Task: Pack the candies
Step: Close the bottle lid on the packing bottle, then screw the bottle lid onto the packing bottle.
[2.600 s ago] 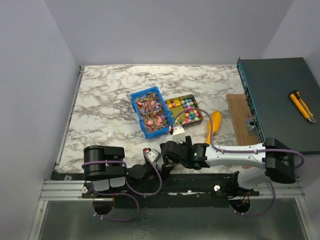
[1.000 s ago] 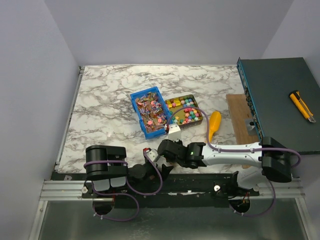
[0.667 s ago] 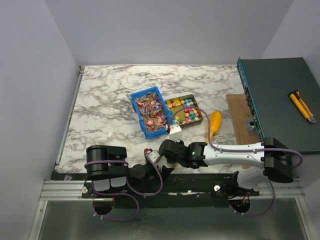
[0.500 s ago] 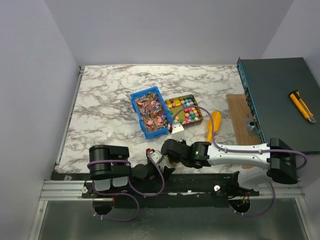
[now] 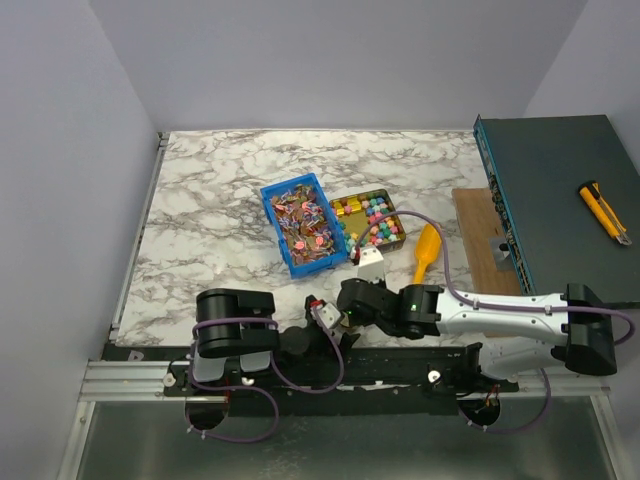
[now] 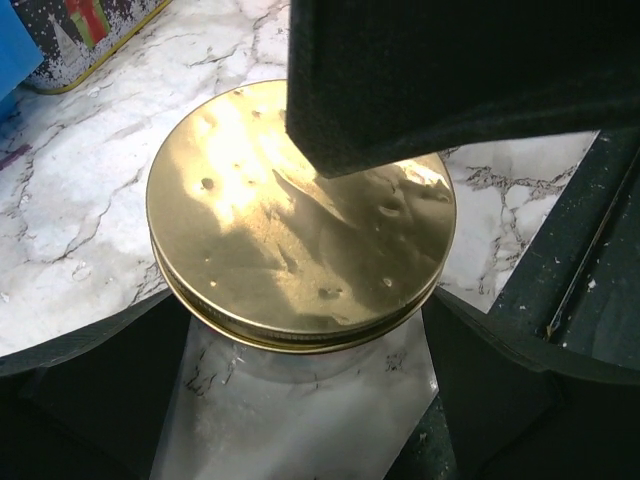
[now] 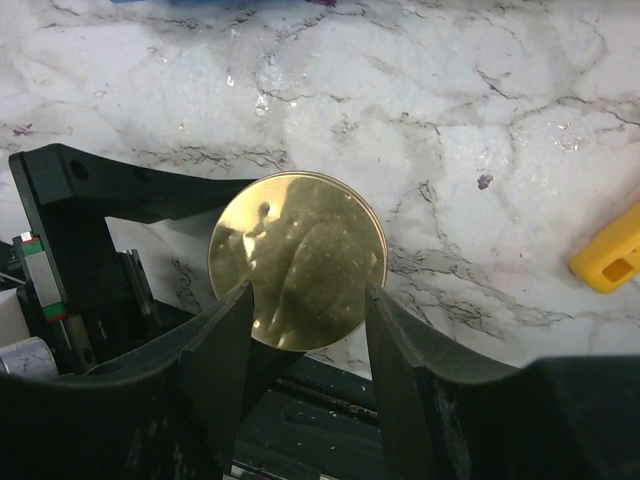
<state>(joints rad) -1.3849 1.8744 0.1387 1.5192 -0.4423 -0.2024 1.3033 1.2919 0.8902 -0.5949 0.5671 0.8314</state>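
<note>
Right gripper – jaws apart – over gold lid (left gripper astride)

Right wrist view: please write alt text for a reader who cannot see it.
A round gold lid sits mid-frame, with the two black fingers of the right gripper apart over its near edge. Marble table lies behind, a yellow scoop at the right edge.
</note>
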